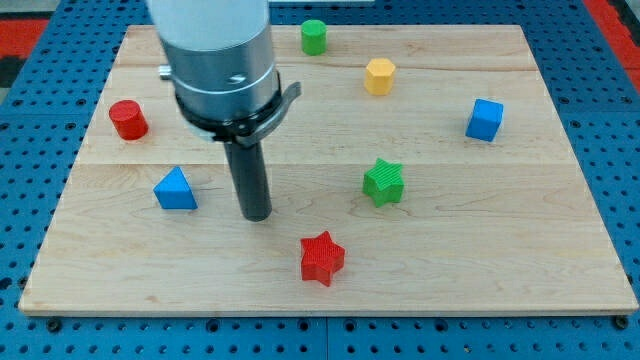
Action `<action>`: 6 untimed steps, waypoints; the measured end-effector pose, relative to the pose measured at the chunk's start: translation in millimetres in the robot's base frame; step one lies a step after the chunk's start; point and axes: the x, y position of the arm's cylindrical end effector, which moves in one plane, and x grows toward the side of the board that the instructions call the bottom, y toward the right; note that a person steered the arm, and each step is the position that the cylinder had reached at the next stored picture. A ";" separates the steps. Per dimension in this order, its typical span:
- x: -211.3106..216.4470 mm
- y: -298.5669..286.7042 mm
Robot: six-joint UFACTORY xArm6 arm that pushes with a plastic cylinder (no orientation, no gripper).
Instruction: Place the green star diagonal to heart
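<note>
A: Item 1, green star (383, 182)?
B: Right of centre on the wooden board (520, 250), lying free. Nothing touching it.
A: My tip (257, 215)?
B: Left of centre, well apart from the star. Between blue triangle (175, 189) at left and star. Rod only, no jaws to open or close; holds nothing.
A: Heart?
B: Can't make one out.
A: Other stock?
B: Red star (321, 258), near edge, centre. Red cylinder (128, 119), far left. Green cylinder (314, 36), far edge. Yellow block (379, 76), far, right of centre. Blue cube (484, 119), right side.
</note>
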 end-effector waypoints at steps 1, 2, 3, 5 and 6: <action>-9.1 37.3; -23.9 52.8; -33.4 74.8; -34.9 139.5; -39.5 84.7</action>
